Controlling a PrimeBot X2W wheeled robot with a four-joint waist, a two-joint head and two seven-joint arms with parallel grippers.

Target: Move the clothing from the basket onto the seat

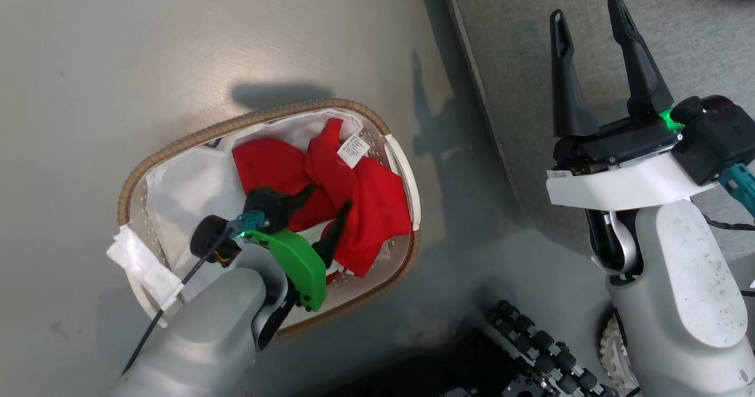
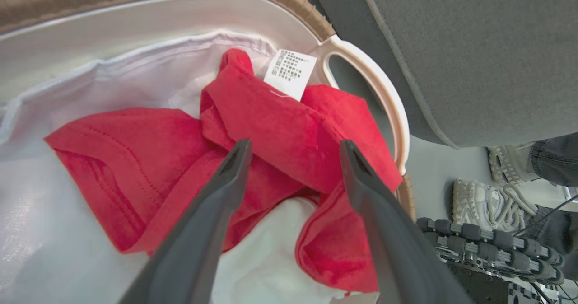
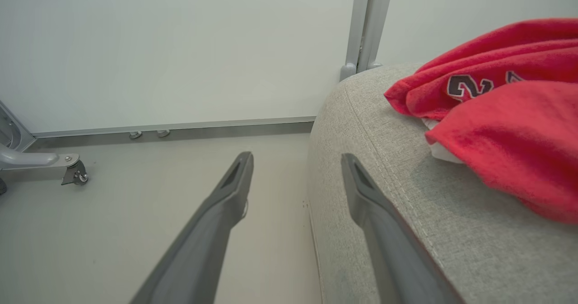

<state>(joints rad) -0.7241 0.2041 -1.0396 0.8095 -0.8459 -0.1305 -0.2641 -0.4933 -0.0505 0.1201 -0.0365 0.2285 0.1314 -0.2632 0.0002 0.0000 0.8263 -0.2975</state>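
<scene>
Pale grey floor (image 1: 88,61), smooth, with the grey woven seat (image 1: 531,61) along its right side in the head view.

Basket (image 1: 177,143): stands on the floor just beside the seat's edge, brown woven rim up, glossy white liner (image 1: 189,190) inside. A strip of white tape (image 1: 141,264) hangs off the rim at the near left.

Clothing (image 1: 354,202): crumpled red heap in the right half of the basket, on the liner, white label (image 1: 353,149) turned up near the far rim. White fabric shows under the red folds in the left wrist view.

Left gripper (image 1: 329,196): forearm reaches in from the lower left, wrist bent down into the basket, green wrist cover uppermost. Fingers spread wide, nothing between them; tips low over the red folds (image 2: 294,145). Contact with the cloth: cannot tell.

Right gripper (image 1: 586,6): forearm upright at the right, fingers pointing away from the robot over the seat's near edge. Fingers wide apart and empty. Right wrist view (image 3: 296,158): one finger lies over the floor, the other over the cushion's rounded edge.

Second red garment (image 3: 496,137): lies on the seat, bunched, black lettering visible, well apart from the right gripper.

Person's pale shoes (image 2: 478,200) stand on the floor beyond the basket handle.
</scene>
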